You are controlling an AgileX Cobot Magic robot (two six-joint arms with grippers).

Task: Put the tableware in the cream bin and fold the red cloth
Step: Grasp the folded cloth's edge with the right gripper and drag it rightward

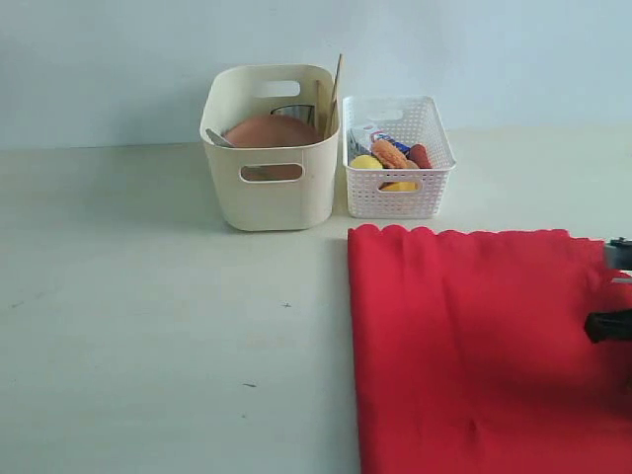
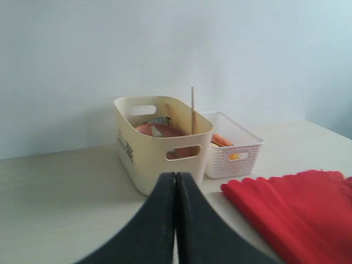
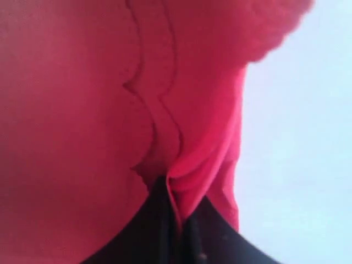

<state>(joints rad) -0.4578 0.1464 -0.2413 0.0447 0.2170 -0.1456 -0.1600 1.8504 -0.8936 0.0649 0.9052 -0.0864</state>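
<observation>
Pale surface: red cloth lies flat at its front-right corner. Right pincer is clamped on the cloth's right edge, and the cloth spreads leftward from it, so the fold likely goes right-to-left. Left pincer is closed, empty and farther off. Tableware sits in cream bin.

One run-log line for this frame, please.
phase: cloth fold | brown plate: in cream bin | red cloth: spread on table | right gripper: shut on red cloth edge | left gripper: shut, empty
</observation>
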